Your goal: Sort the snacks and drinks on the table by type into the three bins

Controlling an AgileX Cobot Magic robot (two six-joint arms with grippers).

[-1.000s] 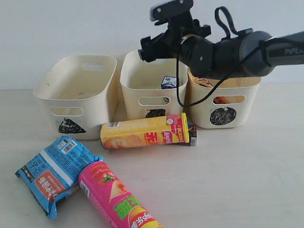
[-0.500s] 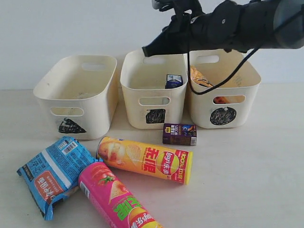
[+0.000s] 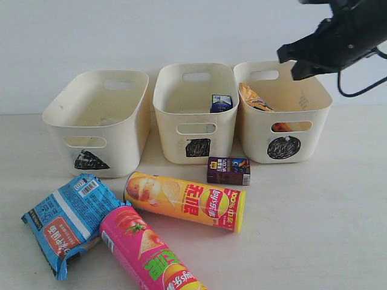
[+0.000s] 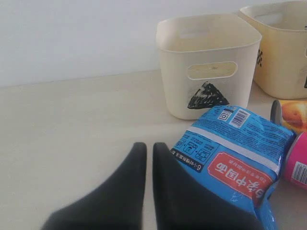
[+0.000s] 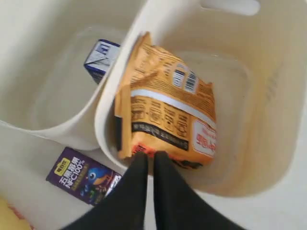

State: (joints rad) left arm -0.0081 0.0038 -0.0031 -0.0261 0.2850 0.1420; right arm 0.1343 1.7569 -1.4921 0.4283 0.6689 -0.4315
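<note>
On the table [image 3: 314,229] lie a blue packet [image 3: 69,220], a pink tube [image 3: 148,254], a yellow tube [image 3: 184,201] and a dark carton [image 3: 228,171]. The purple and white carton [image 3: 221,103] stands in the square-marked bin [image 3: 175,142]. An orange bag [image 3: 257,99] leans in the circle-marked bin [image 3: 314,136]. The triangle-marked bin [image 3: 115,148] holds nothing I can see. My right gripper [image 3: 289,60] hangs shut and empty over the circle bin; its wrist view shows the gripper [image 5: 147,158] just over the bag [image 5: 168,115]. My left gripper [image 4: 149,148] is shut, above the table beside the blue packet [image 4: 235,158].
The three bins stand in a row at the back against a white wall. The dark carton [image 5: 84,175] lies just in front of the gap between the square and circle bins. The two tubes and the blue packet crowd the front left.
The right arm has swung from above the square bin to the right, over the circle bin, and its jaws have shut. The yellow tube rolled forward, uncovering the dark carton.
</note>
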